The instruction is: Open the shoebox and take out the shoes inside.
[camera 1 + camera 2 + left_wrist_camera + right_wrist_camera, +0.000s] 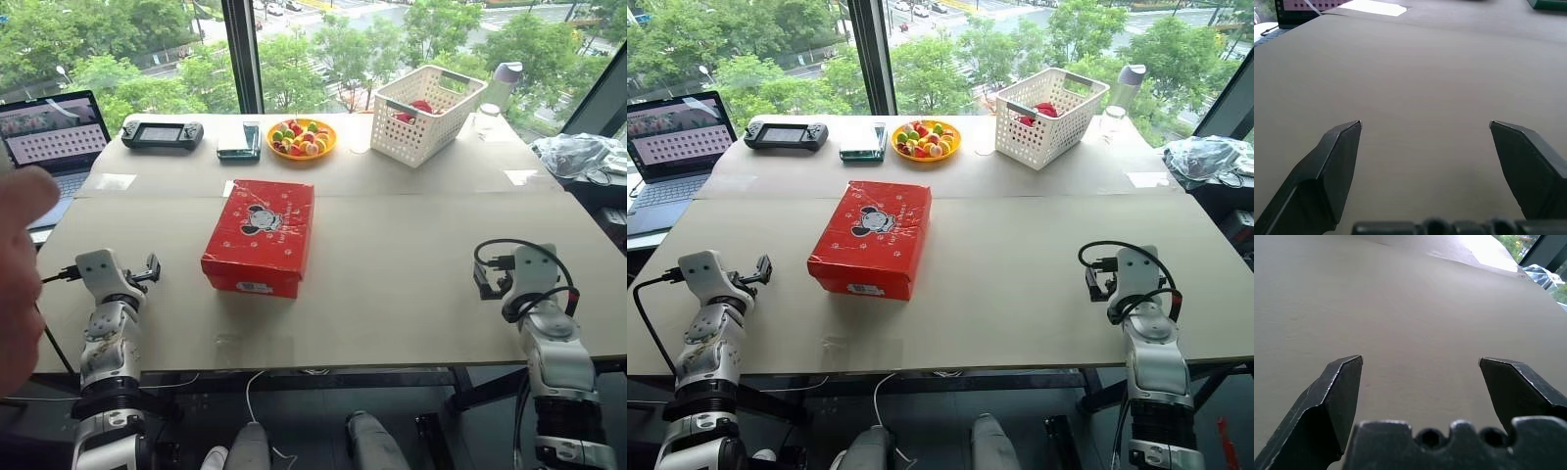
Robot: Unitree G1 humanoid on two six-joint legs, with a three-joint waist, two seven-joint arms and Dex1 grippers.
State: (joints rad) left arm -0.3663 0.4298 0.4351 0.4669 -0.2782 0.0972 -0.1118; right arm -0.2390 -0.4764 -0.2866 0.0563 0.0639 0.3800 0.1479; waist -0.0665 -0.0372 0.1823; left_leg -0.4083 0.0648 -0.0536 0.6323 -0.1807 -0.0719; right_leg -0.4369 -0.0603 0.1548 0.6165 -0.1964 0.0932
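- Hovering low over the bare table [1019,294] near its front edge: L gripper [1425,125] & R gripper [1420,360], both w/ fingers spread wide, nothing between them, touching nothing.
- Shoebox [872,237] sits lid shut mid-table, between the two arms, well apart from both.
- Farther back: white basket [1046,115], fruit plate [926,139], handheld console [786,134], laptop [676,142].
- Person's hand [20,274] at L edge.

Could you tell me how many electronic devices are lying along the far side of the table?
2: a laptop at the far left and a handheld game console beside it.
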